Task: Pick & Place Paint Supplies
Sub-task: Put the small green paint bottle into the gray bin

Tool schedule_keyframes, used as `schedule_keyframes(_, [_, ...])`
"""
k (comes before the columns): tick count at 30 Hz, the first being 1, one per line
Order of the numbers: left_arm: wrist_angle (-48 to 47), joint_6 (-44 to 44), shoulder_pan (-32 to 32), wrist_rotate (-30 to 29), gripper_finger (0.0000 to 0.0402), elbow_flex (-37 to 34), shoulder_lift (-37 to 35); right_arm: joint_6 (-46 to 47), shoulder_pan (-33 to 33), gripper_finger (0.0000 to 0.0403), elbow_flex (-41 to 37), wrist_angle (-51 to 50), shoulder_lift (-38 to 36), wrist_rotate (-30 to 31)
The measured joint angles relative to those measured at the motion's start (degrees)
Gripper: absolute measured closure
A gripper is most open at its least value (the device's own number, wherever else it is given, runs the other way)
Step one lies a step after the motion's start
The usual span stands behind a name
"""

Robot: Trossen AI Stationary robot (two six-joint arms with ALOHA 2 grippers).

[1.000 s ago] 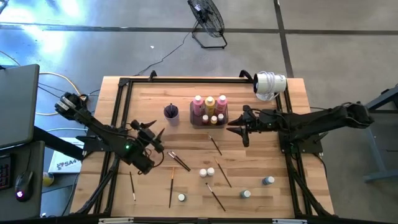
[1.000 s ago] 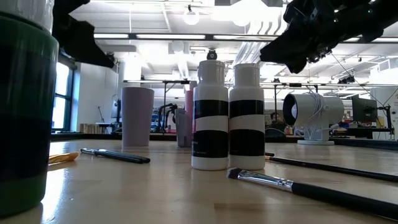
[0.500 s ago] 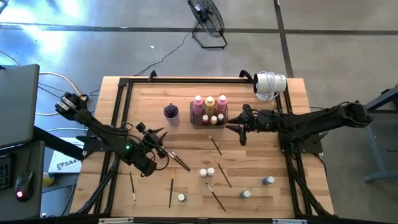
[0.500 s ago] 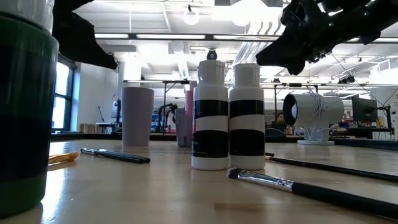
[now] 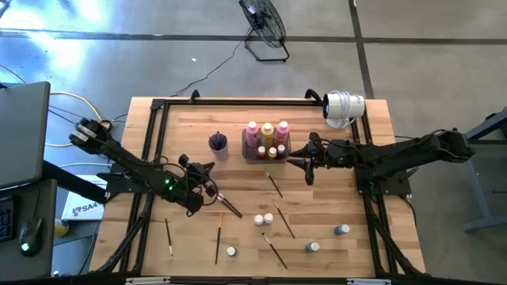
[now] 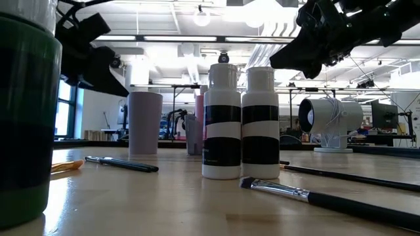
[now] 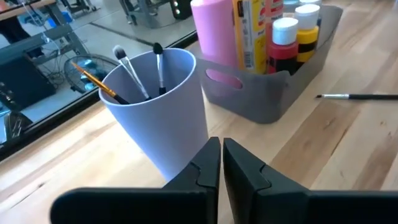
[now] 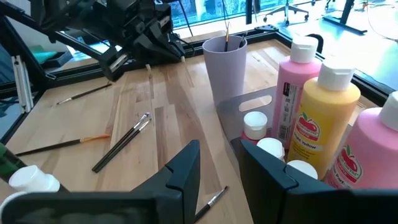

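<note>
Fingers of left gripper [image 7: 221, 163] pressed together, nothing btwn them, just short of purple cup [image 7: 158, 106]. Right gripper [image 8: 217, 163] slightly apart beside grey tray [image 8: 249, 106], prob waiting.

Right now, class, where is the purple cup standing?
In the high view, the purple cup stands upright on the table's far middle, just left of the grey tray of paint bottles.

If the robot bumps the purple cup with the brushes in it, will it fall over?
Probably it tips easily. The purple cup is tall, narrower at its base, and looks thin and light. The brushes lean against one side, so it may topple that way, then roll.
</note>
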Motion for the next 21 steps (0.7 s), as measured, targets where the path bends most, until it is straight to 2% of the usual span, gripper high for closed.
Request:
schedule_keyframes(4, [-0.1,0.0,1.6,0.6,0.0385,0.0,0.0,0.0,0.0,0.0302,0.0,0.0,0.0,0.0])
schedule_keyframes(9, [1.0,0.0,3.9,6.0,0.0384,0.0,0.0,-0.6,0.0,0.0302,0.0,-0.5,0.0,-0.1])
schedule_keyframes(12, [3.2,1.4,5.9,6.3,0.0384,0.0,0.0,-1.1,0.0,0.0302,0.0,-0.5,0.0,-0.1])
schedule_keyframes(16, [6.2,16.1,7.4,11.1,0.0388,0.0,0.0,-1.5,0.0,0.0302,0.0,-0.5,0.0,-0.1])
schedule_keyframes(21, [15.8,30.8,7.7,14.9,0.0399,0.0,0.0,-1.5,0.0,0.0302,0.0,-0.6,0.0,-0.1])
